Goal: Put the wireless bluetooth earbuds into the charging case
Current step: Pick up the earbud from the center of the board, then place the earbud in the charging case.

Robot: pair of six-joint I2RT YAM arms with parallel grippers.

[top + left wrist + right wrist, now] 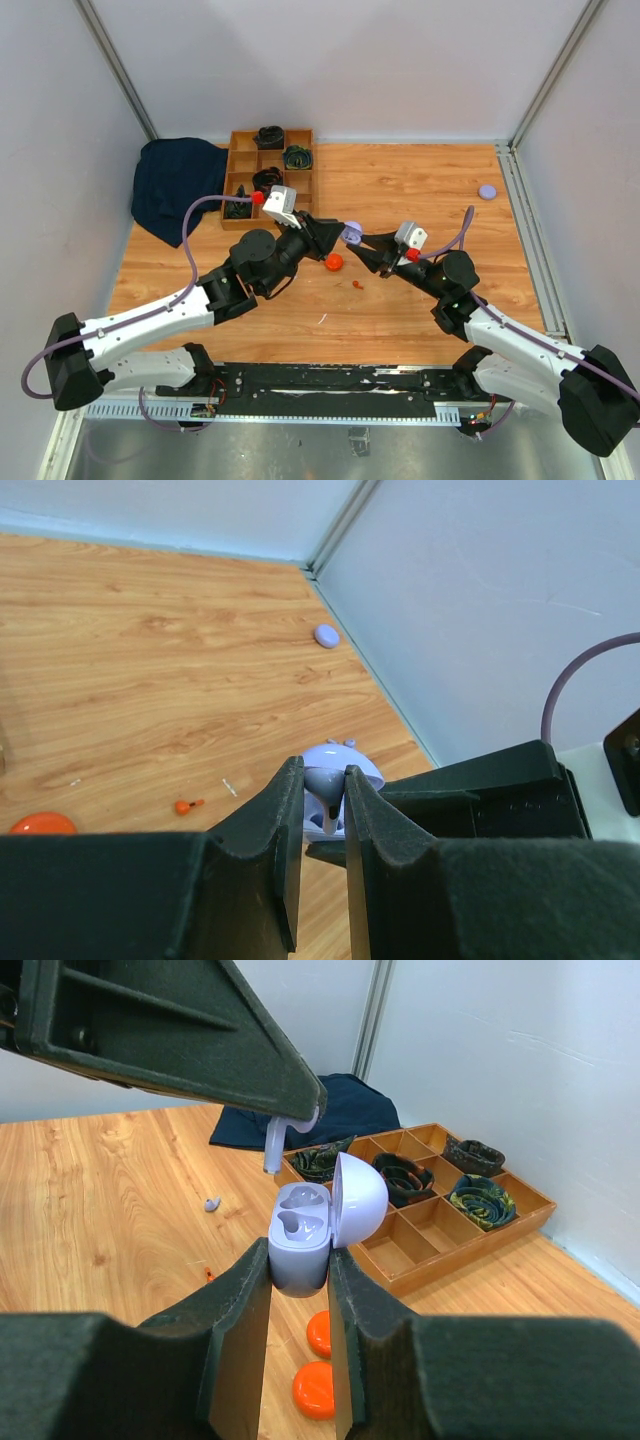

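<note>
Counted at least four wireless bluetooth earbuds. One lilac earbud (275,1150) pinched stem-down in the left jaws, just above the open case and not yet in a socket. Two more lilac earbuds (211,1203) lying loose on the bench (420,190). One orange earbud (185,806) loose near the bench middle.

One charging case (300,1235), lilac, lid hinged open, clamped by its body in the right jaws. Held up over the middle of the bench between the two arms. Two moulded sockets showing inside.

Left jaws closed on the earbud, right jaws closed on the case.

Two orange discs (320,1332) just beside each other on the bench below the case; only one orange blob made out from the top view. One lilac disc (327,635) far right, by the wall, well apart from the rest.

One wooden tray (470,1248) at the back, just left of centre, split into compartments. Four dark coiled bundles (405,1175) inside, each in its own compartment; cannot tell what they are. One dark blue cloth (175,185) heaped just left of the tray, touching it.
</note>
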